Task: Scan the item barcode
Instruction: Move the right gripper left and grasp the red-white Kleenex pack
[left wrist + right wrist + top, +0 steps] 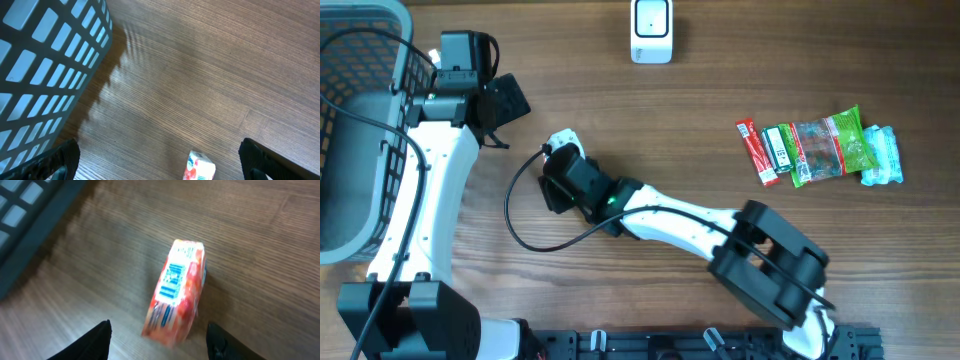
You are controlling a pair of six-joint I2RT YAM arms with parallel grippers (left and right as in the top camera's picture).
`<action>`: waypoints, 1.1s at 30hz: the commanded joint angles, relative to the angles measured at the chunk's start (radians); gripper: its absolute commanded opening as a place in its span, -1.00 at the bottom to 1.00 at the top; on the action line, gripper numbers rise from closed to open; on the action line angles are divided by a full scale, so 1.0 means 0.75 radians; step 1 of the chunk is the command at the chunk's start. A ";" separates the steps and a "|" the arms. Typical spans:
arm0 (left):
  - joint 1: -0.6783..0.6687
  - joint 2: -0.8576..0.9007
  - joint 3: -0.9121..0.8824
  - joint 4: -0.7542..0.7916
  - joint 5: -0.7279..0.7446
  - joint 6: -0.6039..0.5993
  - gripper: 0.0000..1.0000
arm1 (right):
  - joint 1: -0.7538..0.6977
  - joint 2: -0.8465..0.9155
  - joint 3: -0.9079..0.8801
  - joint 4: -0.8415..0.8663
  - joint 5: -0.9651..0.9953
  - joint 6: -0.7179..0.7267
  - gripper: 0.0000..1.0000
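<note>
The item is a small red-and-white packet [175,290] lying on the wooden table, its barcode facing up. My right gripper [159,342] is open just above it, with the packet's near end between the two fingers and touching neither. From overhead, the packet [563,139] peeks out at the tip of the right gripper [558,158]. The white scanner [651,30] stands at the far edge of the table. My left gripper [506,104] is wide open and holds nothing. In the left wrist view the packet [200,169] lies low between the fingers of the left gripper [160,167].
A grey mesh basket [360,100] fills the left side, and its wall [45,55] stands close to the left gripper. Several snack packets [820,150] lie in a row at the right. A black cable [520,225] loops in the air over the right arm.
</note>
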 commanded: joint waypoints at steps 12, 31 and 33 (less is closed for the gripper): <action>0.007 -0.003 0.011 -0.001 -0.007 0.016 1.00 | 0.000 0.127 -0.011 0.125 0.028 -0.111 -0.07; 0.007 -0.003 0.011 -0.001 -0.007 0.016 1.00 | -0.122 -0.293 -0.010 -0.382 0.124 -0.115 -0.67; 0.007 -0.003 0.011 -0.001 -0.007 0.016 1.00 | -0.168 -0.382 -0.010 -0.577 0.129 -0.114 -0.71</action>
